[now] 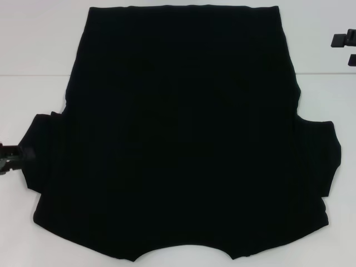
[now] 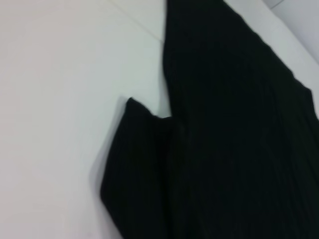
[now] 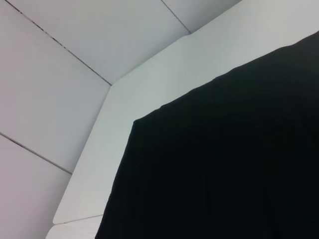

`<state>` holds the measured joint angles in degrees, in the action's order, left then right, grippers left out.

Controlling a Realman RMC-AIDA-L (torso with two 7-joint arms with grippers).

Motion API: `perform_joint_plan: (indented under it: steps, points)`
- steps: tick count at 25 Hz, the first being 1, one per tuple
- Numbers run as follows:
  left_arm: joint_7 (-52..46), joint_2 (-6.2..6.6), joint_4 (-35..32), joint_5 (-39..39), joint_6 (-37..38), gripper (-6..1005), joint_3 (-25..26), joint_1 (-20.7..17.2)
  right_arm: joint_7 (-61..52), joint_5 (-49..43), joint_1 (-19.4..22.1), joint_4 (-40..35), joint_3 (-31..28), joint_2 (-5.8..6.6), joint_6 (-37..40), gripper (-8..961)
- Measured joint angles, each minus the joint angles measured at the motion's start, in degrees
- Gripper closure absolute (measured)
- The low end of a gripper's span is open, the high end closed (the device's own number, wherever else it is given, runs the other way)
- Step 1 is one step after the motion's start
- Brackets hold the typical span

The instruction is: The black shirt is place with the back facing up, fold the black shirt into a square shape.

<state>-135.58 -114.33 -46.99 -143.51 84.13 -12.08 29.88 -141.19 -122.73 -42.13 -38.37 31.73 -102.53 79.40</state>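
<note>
At the outer edge of the shirt's left sleeve sits the left gripper (image 1: 15, 156), low over the table and entering from the robot's left side. Its dark tip meets the sleeve's hem, but whether the jaws are parted or closed on the cloth cannot be told, since black metal and black fabric merge there. The left wrist view shows none of its own fingers, only much of the shirt's body and the sleeve lying flat with one pointed corner and a thin shadow beside it.

Outward from that gripper, the one black shirt (image 1: 183, 133) spreads flat across the white table (image 1: 33, 83), plain side up, no lettering showing. Its collar curve lies at the near edge, the straight hem at the far edge, and two sleeves jut out, one toward each arm. Bare table lies on the gripper's far side, running along the shirt's left edge to the far corners, with a narrower bare strip near the collar end.

Well apart, across the whole shirt, the right gripper (image 1: 346, 45) shows at the far right edge beyond the right sleeve, above bare table; only dark pieces of it appear, but its jaws are open. The right wrist view shows a far corner of the shirt with open table around it and the table's rounded corner beyond.
</note>
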Motion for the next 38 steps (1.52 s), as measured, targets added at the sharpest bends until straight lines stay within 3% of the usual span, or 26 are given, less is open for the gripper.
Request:
perform_joint_plan:
  steps: [3,20,38]
  points:
    - [-0.04,-0.03,1.12,-0.52,-1.86,551,-0.02,-0.05,-0.01,-0.06,0.06,0.09,0.0,0.01,0.29,8]
    - [-2.31,0.04,4.31,-2.02,-9.26,559,-0.18,0.21,-0.05,-0.06,0.17,0.38,0.0,0.05,0.45,8]
    - [-3.38,0.23,7.18,-2.13,-12.29,585,-1.3,1.19,-0.05,-0.06,0.88,0.23,0.0,0.14,0.33,9]
